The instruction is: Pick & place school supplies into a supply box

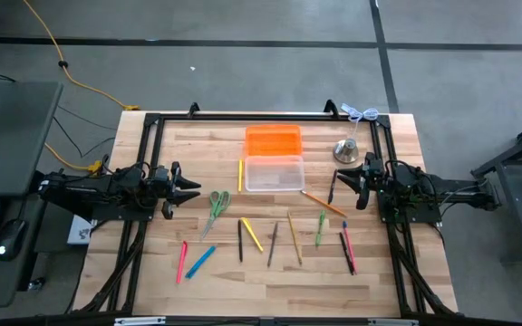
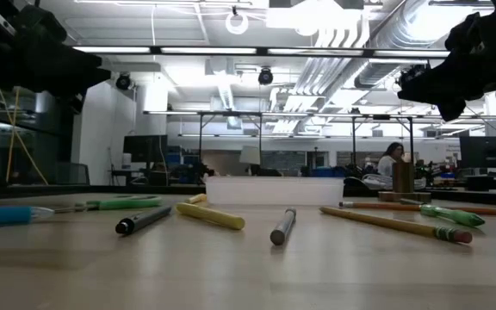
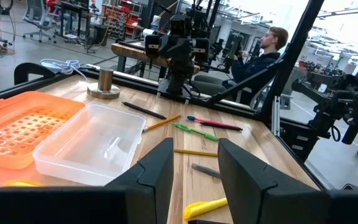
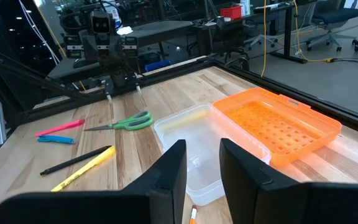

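The clear supply box stands on the table's middle, its far side against an orange tray-like piece. The school supplies lie flat on the wood nearer the front: green-handled scissors, a yellow marker, a pink pen, a blue pen, a green pen, an orange pencil and others. My left gripper hovers at the table's left, open, pointing level at the box. My right gripper hovers at the right, open by a narrower gap, facing the box. Neither holds anything.
A silver cylinder on a round base stands at the far right, beside the orange piece. A yellow pencil lies along the box's left side. A black frame borders the table. A white cord lies at the far right corner. A person sits beyond the table.
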